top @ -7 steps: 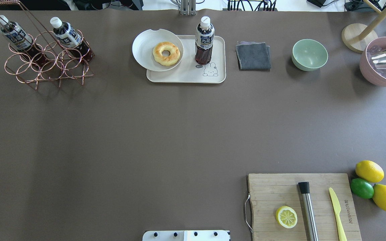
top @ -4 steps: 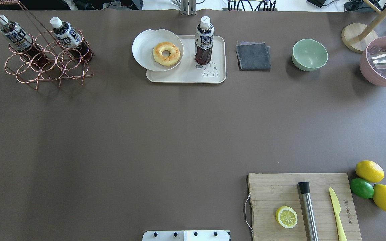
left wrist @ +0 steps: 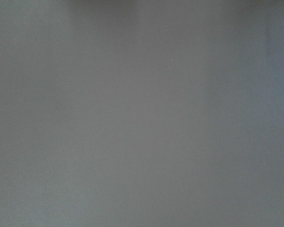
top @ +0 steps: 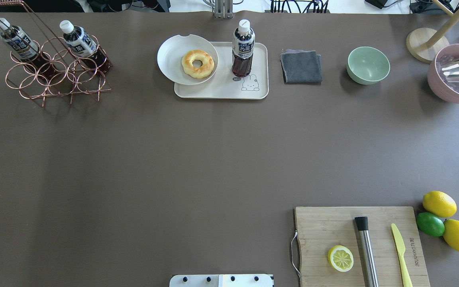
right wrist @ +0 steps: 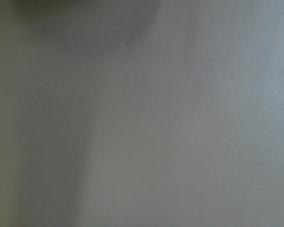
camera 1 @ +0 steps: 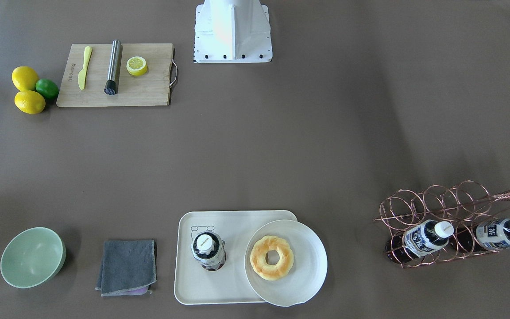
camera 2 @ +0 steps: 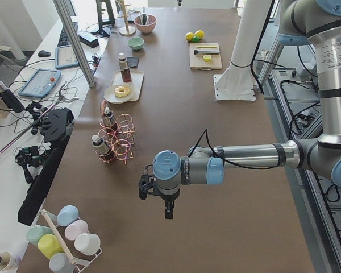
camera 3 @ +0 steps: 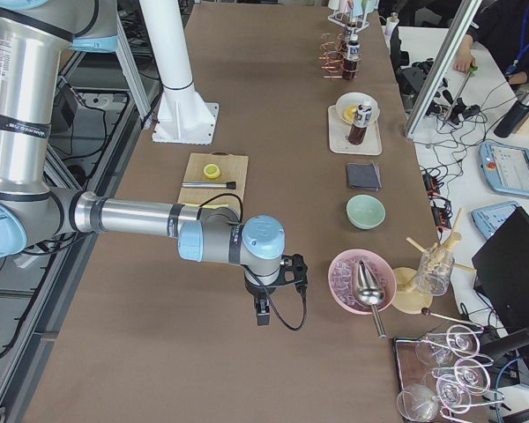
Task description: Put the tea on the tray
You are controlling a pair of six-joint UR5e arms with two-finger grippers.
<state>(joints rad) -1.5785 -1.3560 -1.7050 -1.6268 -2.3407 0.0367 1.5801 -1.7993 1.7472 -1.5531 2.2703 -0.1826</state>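
Nearest the robot, on the right, lies a wooden cutting board [top: 321, 227] carrying a lemon half [top: 340, 258]. The left gripper [camera 2: 168, 215] hangs fingers-down over bare table at the left end, and the right gripper [camera 3: 262, 315] does likewise at the right end. Whether either is released or clenched cannot be told from the side views. At the far edge, the tea [top: 243, 48] stands upright on the right half of the tray [top: 213, 91], just beside a white plate [top: 171, 56] holding a doughnut [top: 197, 63]. The plate overlaps the tray's left part. Far left, two bottles lean in a copper rack [top: 54, 79].
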